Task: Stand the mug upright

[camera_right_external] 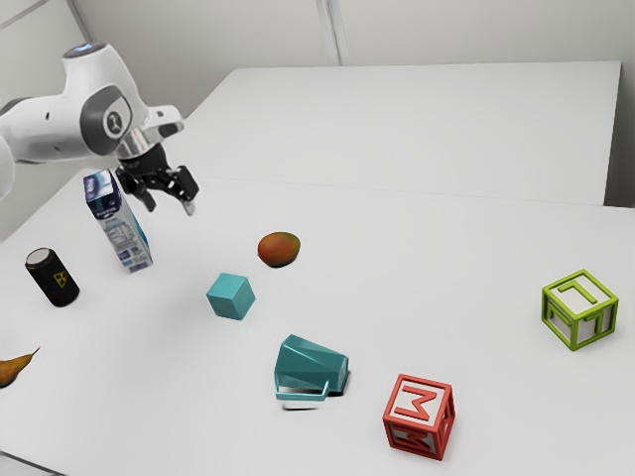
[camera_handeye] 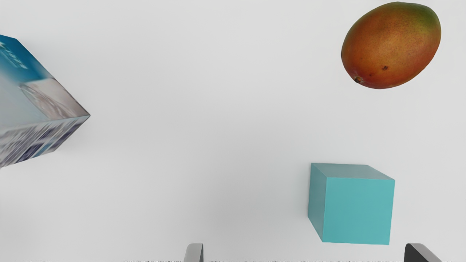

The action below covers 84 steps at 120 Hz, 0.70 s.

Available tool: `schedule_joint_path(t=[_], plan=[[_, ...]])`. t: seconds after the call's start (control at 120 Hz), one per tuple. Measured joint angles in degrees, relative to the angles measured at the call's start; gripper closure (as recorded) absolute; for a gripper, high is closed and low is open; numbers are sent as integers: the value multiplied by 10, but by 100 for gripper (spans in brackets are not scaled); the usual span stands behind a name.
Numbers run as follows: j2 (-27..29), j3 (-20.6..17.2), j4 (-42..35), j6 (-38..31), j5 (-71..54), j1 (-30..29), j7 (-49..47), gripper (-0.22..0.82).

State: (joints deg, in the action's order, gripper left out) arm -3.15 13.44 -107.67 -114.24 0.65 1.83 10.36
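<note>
My pincer (camera_right_external: 170,206) hangs open; the mug (camera_right_external: 311,367) lies tipped, at its five o'clock in the exterior view. Approach stage, I judge: next, cross and descend.

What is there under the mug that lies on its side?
The mug lies on the white table, with dark shadow along its edge. The patch directly beneath is covered by the mug, so anything small there cannot be seen.
</note>
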Motion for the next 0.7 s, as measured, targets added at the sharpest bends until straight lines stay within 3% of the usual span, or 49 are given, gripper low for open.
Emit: schedule_joint_path(t=[0.125,0.242,0.7], plan=[[11,1,-3,7,-1,2,-1,0],[31,32,-29,16,22,38,-3,0],[40,58,-121,113,212,89,-55,0]])
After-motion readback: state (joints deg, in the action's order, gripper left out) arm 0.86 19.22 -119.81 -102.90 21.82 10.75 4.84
